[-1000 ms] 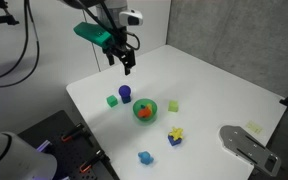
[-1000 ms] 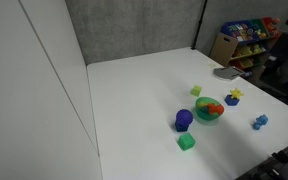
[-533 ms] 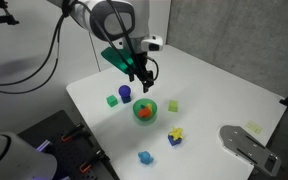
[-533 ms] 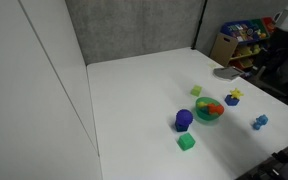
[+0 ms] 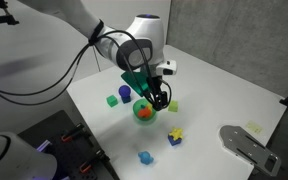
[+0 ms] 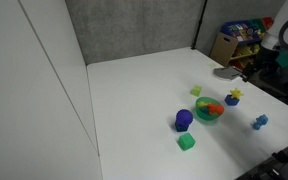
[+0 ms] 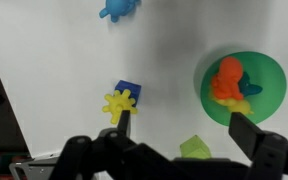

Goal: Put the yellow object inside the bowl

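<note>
Black fingertips (image 7: 124, 120) of the gripper (image 7: 184, 125) are spread wide, nothing between them; wrist view shows white table (image 7: 74, 60) and a yellow-green cube in the gap. One fingertip appears beside the yellow object (image 7: 116, 103) in the wrist view, but is high above it, not touching. The yellow object rests on a dark blue block (image 7: 129, 89), outside the bowl (image 7: 271, 88). The other fingertip is high above the bowl's rim. The bowl is green and holds an orange toy (image 7: 226, 78). The pale yellow-green cube (image 7: 194, 148) lies on the table, far below the fingers. A light blue figure (image 7: 117, 8) lies well apart. In an exterior view the gripper (image 5: 159, 100) hangs above the bowl (image 5: 136, 110); a green cube (image 5: 112, 100) and a purple ball (image 5: 125, 93) are beyond it.
</note>
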Available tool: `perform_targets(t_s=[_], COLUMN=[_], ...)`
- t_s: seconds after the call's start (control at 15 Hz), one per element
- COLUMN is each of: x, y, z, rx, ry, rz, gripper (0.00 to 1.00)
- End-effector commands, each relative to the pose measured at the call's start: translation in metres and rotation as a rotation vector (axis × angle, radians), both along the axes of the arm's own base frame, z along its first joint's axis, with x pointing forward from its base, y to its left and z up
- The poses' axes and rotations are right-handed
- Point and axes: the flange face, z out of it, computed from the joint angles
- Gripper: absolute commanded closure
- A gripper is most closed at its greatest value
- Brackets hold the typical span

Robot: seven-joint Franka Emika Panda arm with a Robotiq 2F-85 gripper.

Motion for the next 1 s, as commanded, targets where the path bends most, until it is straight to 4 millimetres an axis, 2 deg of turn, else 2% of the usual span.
perform_targets(t_s=[0.0, 0.33, 0.47, 0.53, 0.67, 0.93], x=[0.018, 0.029, 0.032, 0.021, 0.025, 0.028], y=[-0.030, -0.065, -0.073, -0.066, -0.072, -0.073], z=[-0.027, -0.065, -0.073, -0.070, -0.077, -0.078], rx=[-0.052, -0.081, -0.090, -0.063, -0.070, -0.089], ry=[0.004, 0.042, 0.058, 0.058, 0.065, 0.045], rz=[-0.075, -0.148, -0.168, -0.142, -0.151, -0.166], gripper=[0.00, 0.00, 0.00, 0.00, 0.00, 0.00])
